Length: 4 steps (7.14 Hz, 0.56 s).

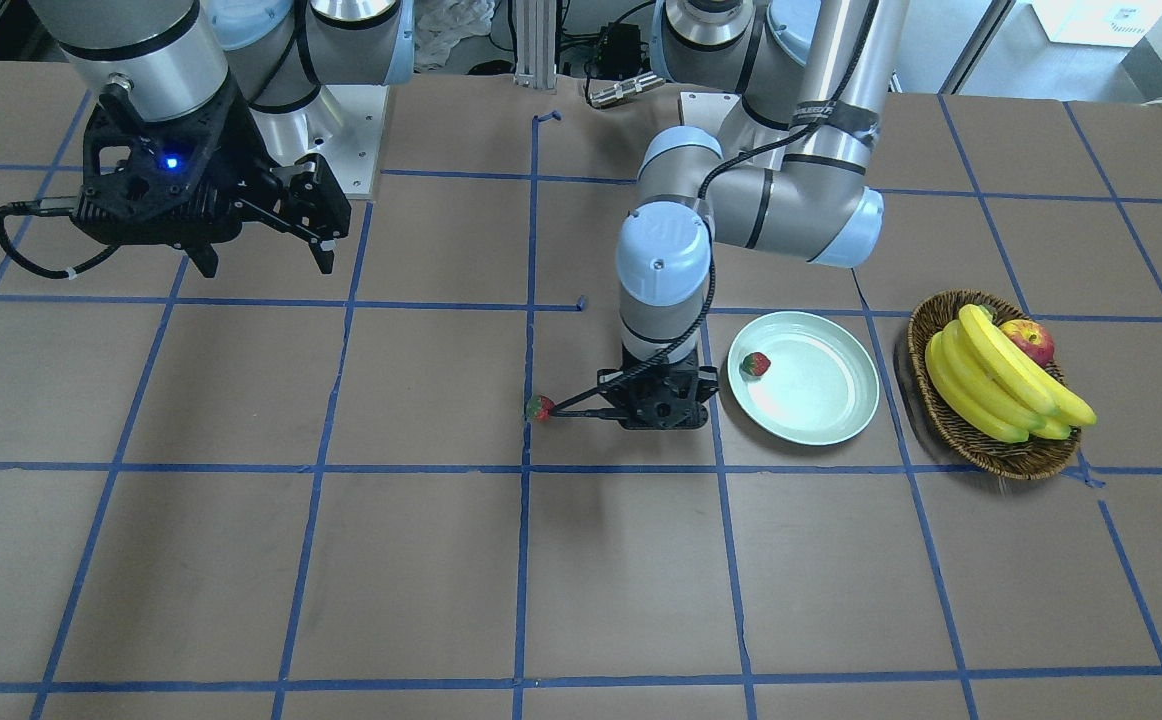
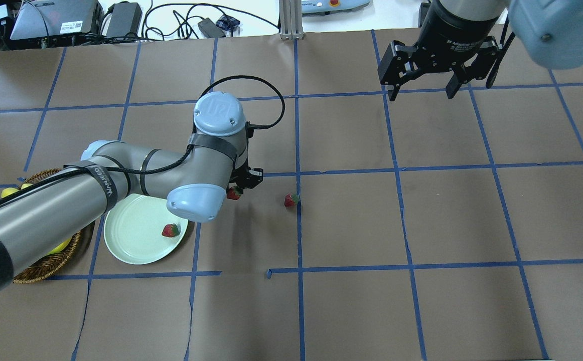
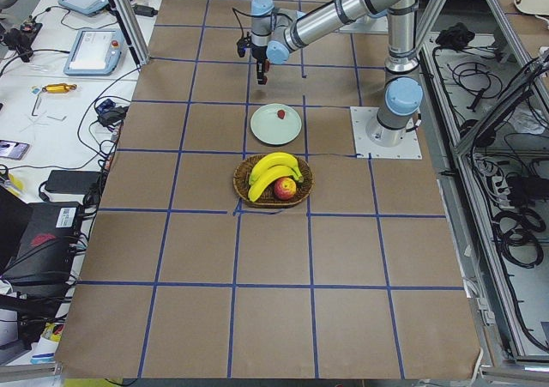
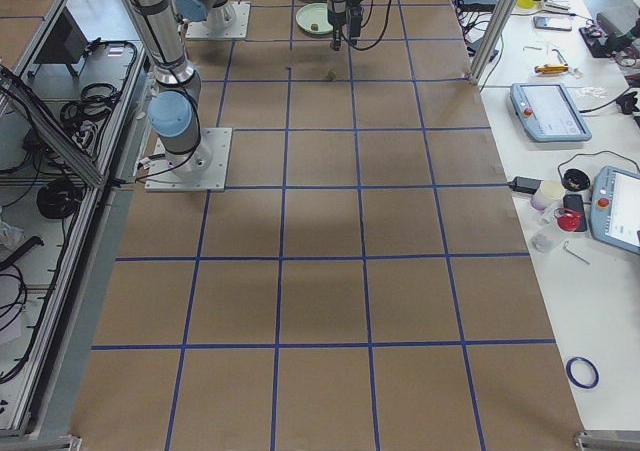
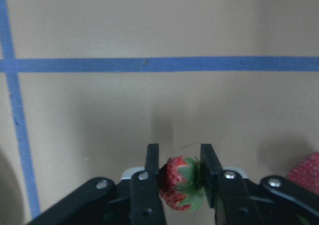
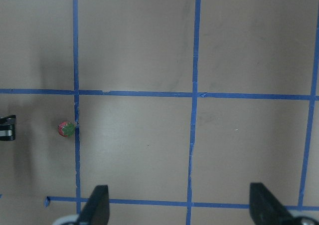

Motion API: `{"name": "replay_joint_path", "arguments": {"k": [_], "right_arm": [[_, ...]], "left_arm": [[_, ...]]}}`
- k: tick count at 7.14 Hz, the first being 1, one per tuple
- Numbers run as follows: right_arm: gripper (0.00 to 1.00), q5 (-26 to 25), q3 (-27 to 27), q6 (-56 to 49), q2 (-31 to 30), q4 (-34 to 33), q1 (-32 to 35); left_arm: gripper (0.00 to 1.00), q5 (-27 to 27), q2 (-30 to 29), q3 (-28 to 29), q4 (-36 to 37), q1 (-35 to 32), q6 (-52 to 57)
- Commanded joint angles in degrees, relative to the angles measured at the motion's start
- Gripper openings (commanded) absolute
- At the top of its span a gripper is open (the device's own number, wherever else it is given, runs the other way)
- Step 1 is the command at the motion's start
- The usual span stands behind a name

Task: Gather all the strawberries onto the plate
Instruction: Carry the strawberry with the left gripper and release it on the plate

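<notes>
Spreading under everything is the brown paper-covered table (image 2: 422, 225), crossed by blue tape lines into squares. The left arm (image 2: 70, 200) reaches low over it, and the left jaws are closed on one strawberry (image 5: 178, 190), pinching it by its sides with the green cap turned toward the right-hand finger in the wrist view; whether the berry touches the table cannot be told. The right arm (image 1: 151, 60) hangs well away and higher, its right jaws spread wide apart over bare squares. A brown wicker basket (image 1: 951, 432) sits farthest from the left jaws on their outer side, beyond the plate, and carries yellow bananas (image 1: 991, 380) and a red-yellow apple (image 1: 1029, 340). The pale green plate (image 2: 131, 240) lies just beside the left jaws, between them and the basket, flat on the table. A second strawberry (image 2: 170, 230) lies inside the plate, on the side nearest the left jaws. The third strawberry (image 2: 290, 200) lies on the table near the left jaws on their other side, toward the right jaws, touching a blue tape line.
</notes>
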Motion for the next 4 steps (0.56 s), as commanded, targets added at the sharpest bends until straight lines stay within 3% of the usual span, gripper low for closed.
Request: {"name": "replay_joint_path", "arguments": {"k": [1,3,4], "right_arm": [[1.00,0.00,0.00,0.00,0.00,0.00,-0.03],[1.00,0.00,0.09,0.00,0.00,0.00,0.06],[1.00,0.00,0.09,0.00,0.00,0.00,0.06]], "left_arm": [[0.04,1.73,4.96,-2.10,-4.79,10.30,14.65],[0.06,1.47,6.39,-8.15,-4.63,17.19,22.52],[0.21,1.47,6.05,-11.31,-3.59,17.82,22.21]]}}
